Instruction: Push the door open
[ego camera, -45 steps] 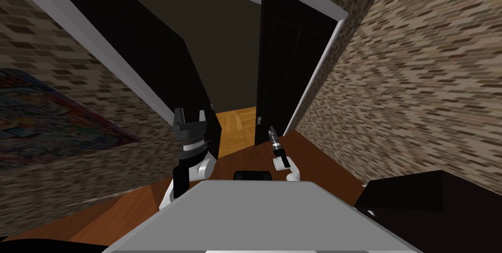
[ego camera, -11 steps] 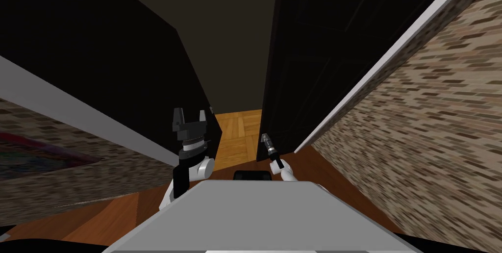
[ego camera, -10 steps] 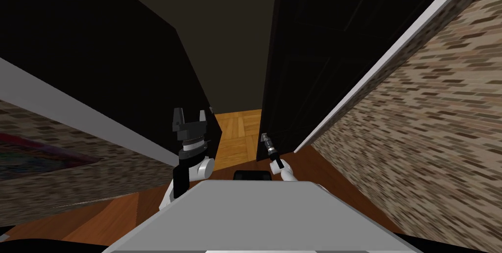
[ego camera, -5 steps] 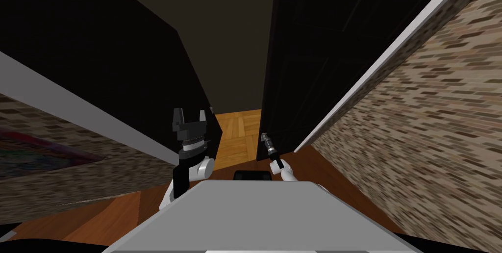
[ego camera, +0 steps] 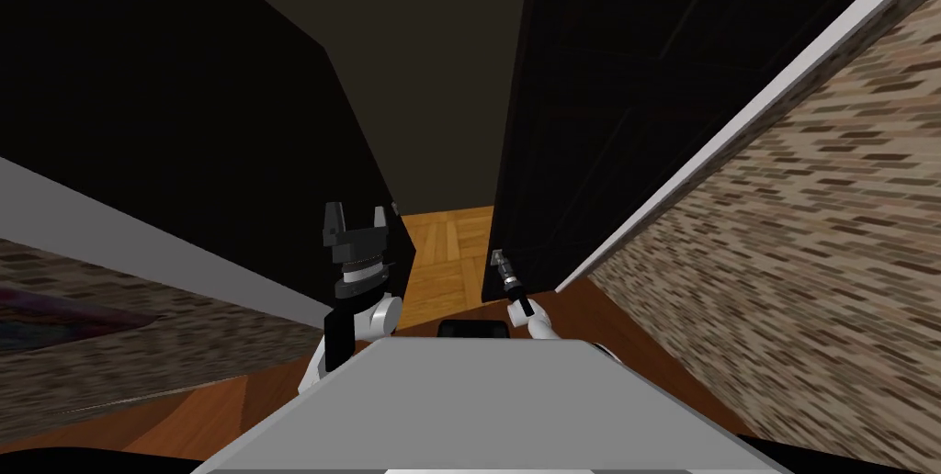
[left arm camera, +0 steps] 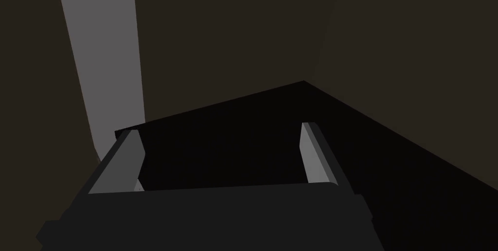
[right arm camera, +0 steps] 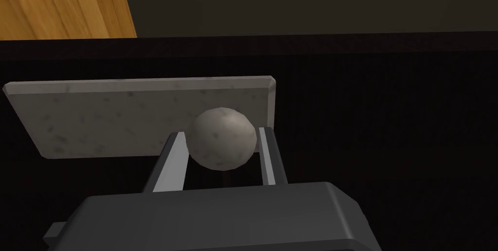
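Up close, the right wrist view shows what the head view cannot: the right gripper (right arm camera: 221,135) is clamped on a round, speckled grey knob (right arm camera: 222,141). Its fingers (right arm camera: 269,158) press the knob's sides, and a grey plate (right arm camera: 112,116) sits behind the knob on the dark door (ego camera: 597,129). From the head view, the door stands ajar right of centre, with light wooden floor (ego camera: 450,248) showing through the gap. The left gripper (ego camera: 355,213) is raised at the gap's left side, fingers apart, holding nothing.
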Robot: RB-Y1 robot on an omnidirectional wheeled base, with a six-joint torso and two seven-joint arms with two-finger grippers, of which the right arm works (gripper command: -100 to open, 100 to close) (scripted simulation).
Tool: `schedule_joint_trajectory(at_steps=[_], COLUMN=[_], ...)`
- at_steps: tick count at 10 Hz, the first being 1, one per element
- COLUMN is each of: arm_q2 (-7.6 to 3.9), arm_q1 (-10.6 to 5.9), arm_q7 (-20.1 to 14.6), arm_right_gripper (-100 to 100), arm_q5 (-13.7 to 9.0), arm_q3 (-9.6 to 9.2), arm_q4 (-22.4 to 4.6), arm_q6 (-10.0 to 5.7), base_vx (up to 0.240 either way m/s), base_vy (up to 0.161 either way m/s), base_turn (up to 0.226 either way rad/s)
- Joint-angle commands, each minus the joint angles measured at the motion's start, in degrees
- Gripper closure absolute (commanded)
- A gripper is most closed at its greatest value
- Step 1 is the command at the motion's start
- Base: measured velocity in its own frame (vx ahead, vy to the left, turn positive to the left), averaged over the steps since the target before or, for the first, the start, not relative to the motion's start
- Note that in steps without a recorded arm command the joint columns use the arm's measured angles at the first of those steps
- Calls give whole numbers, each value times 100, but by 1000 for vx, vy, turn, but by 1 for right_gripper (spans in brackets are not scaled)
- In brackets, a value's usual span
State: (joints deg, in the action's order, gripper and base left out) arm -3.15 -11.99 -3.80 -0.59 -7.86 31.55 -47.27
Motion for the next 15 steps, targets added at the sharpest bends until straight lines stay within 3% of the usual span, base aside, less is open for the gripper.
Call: schedule_joint_trajectory(at_steps=[1, 7, 8, 15], arm_q2=[-41, -171, -98, -9], arm_q1=[66, 66, -27, -37], arm_q7=[2, 153, 172, 151], arm_right_gripper=[100, 100, -100, -100], arm_q5=[-5, -200, -184, -199], arm_q3=[15, 398, 354, 345], arm_q4=[182, 149, -55, 3], arm_q6=[85, 79, -5, 35], base_vx=[14, 185, 5, -190], base_vy=[-5, 77, 53, 20], base_turn=[14, -61, -65, -28])
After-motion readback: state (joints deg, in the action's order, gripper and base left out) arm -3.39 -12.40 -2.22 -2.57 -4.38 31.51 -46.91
